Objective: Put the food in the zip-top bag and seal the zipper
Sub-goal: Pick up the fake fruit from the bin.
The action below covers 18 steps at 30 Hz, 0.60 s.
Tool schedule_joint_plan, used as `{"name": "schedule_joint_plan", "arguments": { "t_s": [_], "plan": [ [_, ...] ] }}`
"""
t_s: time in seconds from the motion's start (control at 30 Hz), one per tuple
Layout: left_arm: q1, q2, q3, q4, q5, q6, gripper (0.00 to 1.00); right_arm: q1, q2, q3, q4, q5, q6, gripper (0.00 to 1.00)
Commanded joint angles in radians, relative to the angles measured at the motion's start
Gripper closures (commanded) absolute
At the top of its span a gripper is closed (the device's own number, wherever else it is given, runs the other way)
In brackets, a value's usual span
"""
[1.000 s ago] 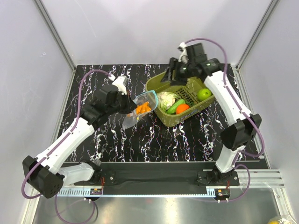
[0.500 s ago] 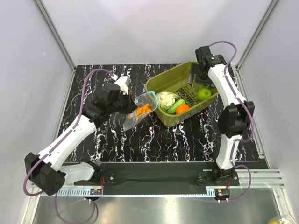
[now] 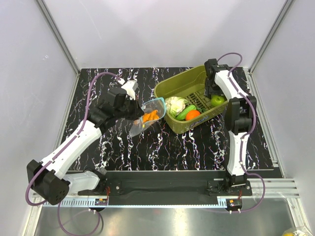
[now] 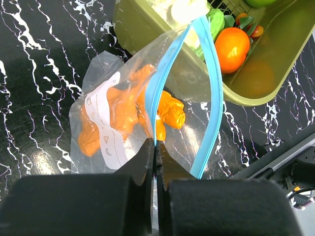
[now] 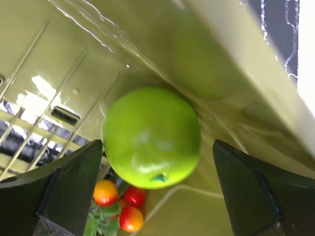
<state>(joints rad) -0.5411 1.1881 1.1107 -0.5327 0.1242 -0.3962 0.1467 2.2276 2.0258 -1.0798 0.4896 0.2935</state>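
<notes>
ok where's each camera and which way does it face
Top external: above, behind the bases, looking down on the table; left arm, right arm show.
Left wrist: looks down past the shut left gripper pinching the zip-top bag at its zipper.
Right wrist: looks down into the olive tub, open right gripper straddling the green apple.
Shared: apple in top and right wrist; bag in top and left wrist.

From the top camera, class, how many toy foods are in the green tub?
4: cauliflower at the tub's left, cucumber beside it, orange fruit at the near wall, green apple at right. A tiny tomato cluster shows only in wrist views; more may be hidden.
</notes>
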Motion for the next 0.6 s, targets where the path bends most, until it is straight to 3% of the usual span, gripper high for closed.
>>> {"name": "schedule_joint_plan", "arguments": {
  "t_s": [0.0, 0.07, 0.2, 0.33, 0.57],
  "plan": [
    [0.007, -0.019, 0.017, 0.027, 0.022, 0.019, 1.00, 0.001, 0.035, -0.016, 0.055, 0.064, 0.012, 0.00],
    [0.006, -0.024, 0.018, 0.023, 0.017, 0.019, 1.00, 0.001, 0.032, -0.041, 0.089, 0.072, 0.024, 0.01],
    [0.006, -0.031, 0.028, 0.013, 0.009, 0.019, 1.00, 0.001, -0.037, -0.065, 0.124, 0.034, 0.024, 0.33],
    [0.006, -0.027, 0.047, 0.011, 0.005, 0.020, 1.00, 0.001, -0.141, -0.056, 0.132, -0.029, 0.030, 0.34],
    [0.007, 0.001, 0.107, 0.014, 0.008, 0.023, 1.00, 0.028, -0.342, -0.087, 0.156, -0.317, 0.055, 0.37]
  ]
}}
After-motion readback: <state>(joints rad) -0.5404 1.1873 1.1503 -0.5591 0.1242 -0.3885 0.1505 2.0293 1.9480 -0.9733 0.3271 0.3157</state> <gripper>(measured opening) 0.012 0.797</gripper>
